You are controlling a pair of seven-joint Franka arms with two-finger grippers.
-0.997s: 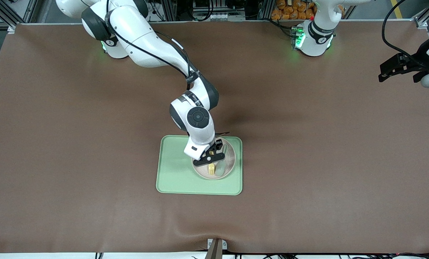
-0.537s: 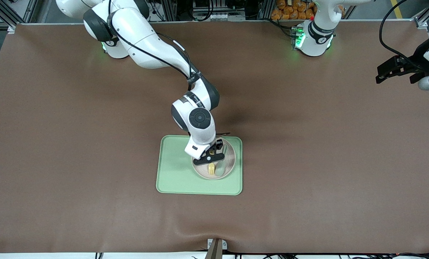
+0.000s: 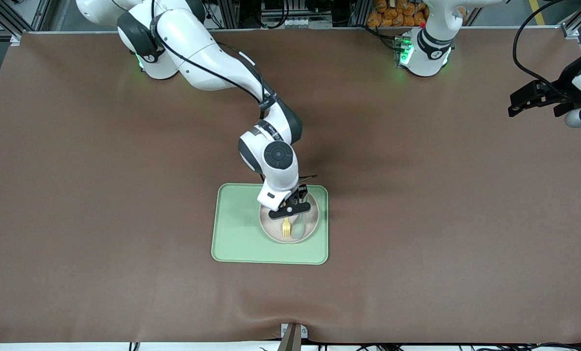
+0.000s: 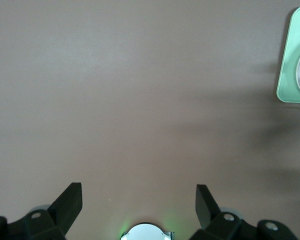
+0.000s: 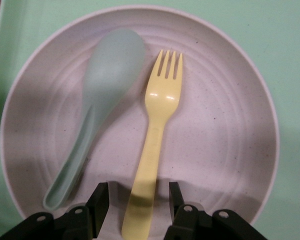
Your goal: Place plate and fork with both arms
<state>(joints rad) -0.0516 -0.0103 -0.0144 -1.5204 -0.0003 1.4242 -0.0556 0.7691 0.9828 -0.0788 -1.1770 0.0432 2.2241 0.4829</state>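
Note:
The pale beige-pink plate (image 3: 271,227) sits on the light-green tray (image 3: 237,234), at the tray's end toward the left arm. The pale-yellow fork (image 3: 286,227) lies flat in the plate beside a grey-green spoon (image 3: 299,228). My right gripper (image 3: 290,210) hangs open just over the fork's handle end. In the right wrist view its fingers stand either side of the handle of the fork (image 5: 157,135) without touching it, and the plate (image 5: 225,135) and spoon (image 5: 107,90) fill the view. My left gripper (image 3: 535,111) waits open and empty over bare table at the left arm's end.
The brown mat (image 3: 417,219) covers the whole table. The left wrist view shows its gripper (image 4: 139,197) over bare mat, with the tray's corner (image 4: 290,65) at the picture's edge. A small metal clamp (image 3: 293,336) sits at the table edge nearest the front camera.
My right gripper has drawn back and down, uncovering more of the fork, which stays lying in the plate. The left gripper has shifted only slightly.

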